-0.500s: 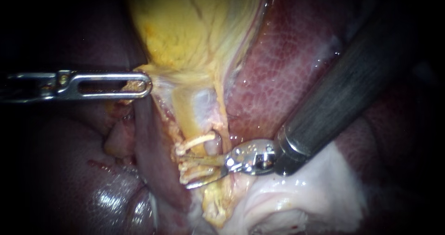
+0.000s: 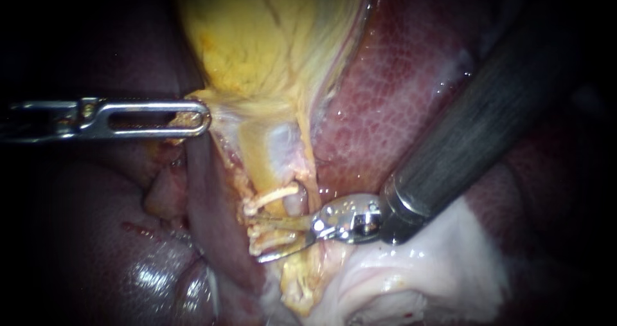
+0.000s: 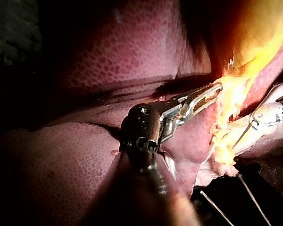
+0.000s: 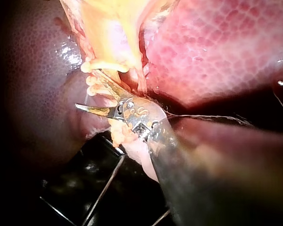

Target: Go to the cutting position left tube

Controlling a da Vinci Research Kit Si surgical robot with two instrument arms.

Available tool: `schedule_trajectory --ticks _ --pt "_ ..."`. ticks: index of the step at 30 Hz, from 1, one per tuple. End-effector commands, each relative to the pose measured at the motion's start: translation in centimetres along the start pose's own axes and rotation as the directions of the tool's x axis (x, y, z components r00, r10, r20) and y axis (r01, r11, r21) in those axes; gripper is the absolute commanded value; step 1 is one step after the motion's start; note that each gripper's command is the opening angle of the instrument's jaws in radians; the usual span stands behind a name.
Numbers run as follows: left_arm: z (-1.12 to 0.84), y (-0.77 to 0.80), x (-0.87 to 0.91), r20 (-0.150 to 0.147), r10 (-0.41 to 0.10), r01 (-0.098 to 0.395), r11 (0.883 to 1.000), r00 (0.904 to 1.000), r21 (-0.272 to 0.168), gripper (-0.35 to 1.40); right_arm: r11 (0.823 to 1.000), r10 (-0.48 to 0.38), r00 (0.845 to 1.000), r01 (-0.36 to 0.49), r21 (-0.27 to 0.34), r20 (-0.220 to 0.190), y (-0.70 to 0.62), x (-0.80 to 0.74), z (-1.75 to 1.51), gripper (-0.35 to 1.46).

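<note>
The yellow gallbladder (image 2: 270, 36) hangs over the red liver (image 2: 398, 88). My left instrument (image 2: 193, 117) has its slotted jaws shut on the gallbladder's lower edge, as the left wrist view also shows (image 3: 205, 96). Below it runs a pale tube (image 2: 281, 205) bearing three whitish clips (image 2: 270, 196). My right instrument (image 2: 267, 238) comes down from the upper right. Its two thin blades stand open, one on each side of the tube among the lower clips. The right wrist view shows the same open blades (image 4: 96, 94) beside the clips (image 4: 101, 66).
Pale white tissue (image 2: 418, 268) lies under the right instrument's dark shaft (image 2: 488, 126). A dark liver lobe (image 2: 96, 236) fills the lower left. A thin yellow strand (image 2: 307, 146) runs down beside the clipped tube. A dark bench frame (image 4: 99, 188) shows below the tissue.
</note>
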Motion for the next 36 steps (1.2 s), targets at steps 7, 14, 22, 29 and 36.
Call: schedule_trajectory --ticks 7,14,22,29,36 --pt "-0.04 -0.01 -0.02 -0.001 0.0 0.0 1.0 1.0 0.002 -0.35 1.0 -0.001 1.0 0.001 0.008 0.0 -0.05 -0.04 -0.21 1.33" --pt "-0.07 -0.02 -0.03 -0.002 -0.001 0.001 1.0 1.0 0.003 -0.35 1.0 0.004 1.0 -0.004 -0.01 -0.012 -0.05 -0.05 -0.46 1.33" --pt "-0.08 -0.03 -0.04 0.0 -0.002 0.002 1.0 1.0 0.005 -0.35 1.0 0.007 1.0 -0.007 -0.022 -0.009 0.04 -0.09 -0.48 1.33" --pt "-0.08 -0.04 -0.04 0.001 -0.002 0.002 1.0 1.0 0.004 -0.35 0.999 0.01 1.0 -0.01 -0.033 -0.012 0.16 -0.07 -0.33 1.33" --pt "-0.07 -0.05 -0.04 0.001 -0.003 0.003 1.0 1.0 0.003 -0.35 0.999 0.016 1.0 -0.016 -0.034 -0.017 0.24 -0.03 -0.15 1.35"
